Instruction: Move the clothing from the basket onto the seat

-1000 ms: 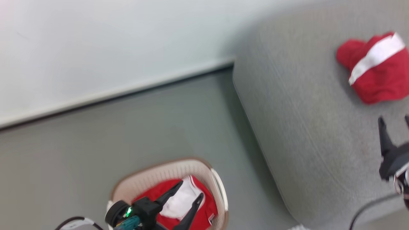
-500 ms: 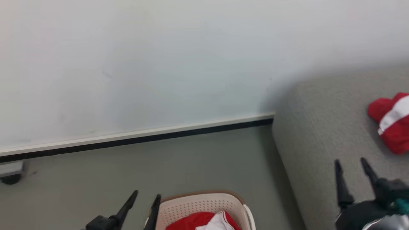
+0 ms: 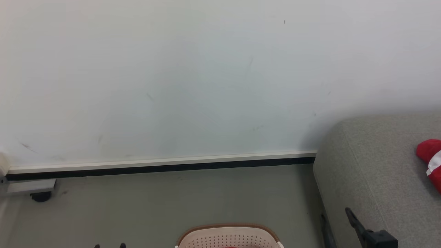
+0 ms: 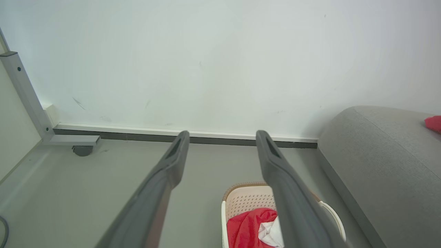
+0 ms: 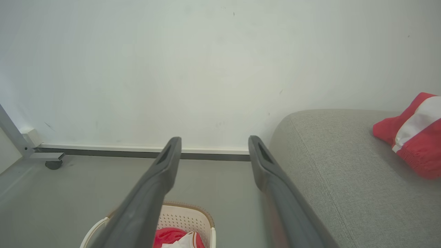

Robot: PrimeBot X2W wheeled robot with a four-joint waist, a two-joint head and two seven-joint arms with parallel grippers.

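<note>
1. The left gripper (image 4: 223,134) hangs with its jaws spread wide and nothing between them. A second ago the head view showed it right over the basket's contents. Now only its fingertips peek above that view's bottom edge.
2. The right gripper (image 5: 214,139) is likewise released and empty, near the seat's front corner.
3. The basket (image 4: 248,201) stands on the floor (image 3: 172,206), near the seat. One red garment (image 4: 246,229) with a white patch lies inside it, apart from both grippers.
4. On the seat (image 5: 344,179) lies the second red garment (image 5: 420,155), white-striped and well apart from both grippers.
5. Beyond them run the skirting board (image 3: 172,165) and the wall (image 3: 206,86), which now takes up most of the head view. That view has swung upward within the last second. The camera has moved; the basket and the seat have not.
6. As I judge it, the task is half done. The robot seems to have straightened up from the basket empty-handed, so the reach for the remaining garment must be set up afresh.
</note>
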